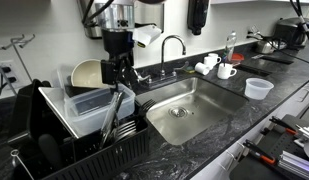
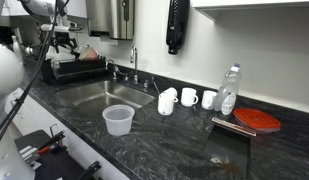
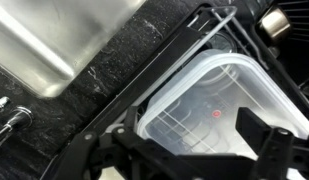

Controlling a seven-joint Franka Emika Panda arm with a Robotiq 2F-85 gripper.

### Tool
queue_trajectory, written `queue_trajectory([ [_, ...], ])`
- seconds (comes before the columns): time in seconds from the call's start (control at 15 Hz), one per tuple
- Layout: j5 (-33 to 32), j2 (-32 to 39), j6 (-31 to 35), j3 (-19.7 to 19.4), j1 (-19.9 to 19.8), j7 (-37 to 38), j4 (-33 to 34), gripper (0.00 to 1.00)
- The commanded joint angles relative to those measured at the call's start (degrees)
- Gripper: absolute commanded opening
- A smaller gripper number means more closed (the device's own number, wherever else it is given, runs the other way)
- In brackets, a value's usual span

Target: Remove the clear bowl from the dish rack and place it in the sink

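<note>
The clear bowl is a translucent rectangular tub that lies in the black dish rack. It also shows in an exterior view, in front of the cream round bowl. My gripper hangs just above the tub's near side, open and empty, with its dark fingers at the bottom of the wrist view. In both exterior views the gripper stands over the rack. The steel sink lies beside the rack.
A chrome faucet stands behind the sink. A small clear cup sits on the dark counter in front. White mugs, a water bottle and a red plate stand further along.
</note>
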Motion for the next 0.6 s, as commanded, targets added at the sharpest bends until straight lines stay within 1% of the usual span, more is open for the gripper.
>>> queue_trajectory([
  [0.0, -0.87, 2.58, -1.47, -1.52, 1.48, -3.37, 3.9, 1.0],
  [0.13, -0.75, 3.51, -1.51, -1.73, 1.59, -5.14, 4.84, 1.0],
  [0.53, -3.69, 6.52, -2.55, -2.37, 3.0, -12.55, 7.95, 1.0],
])
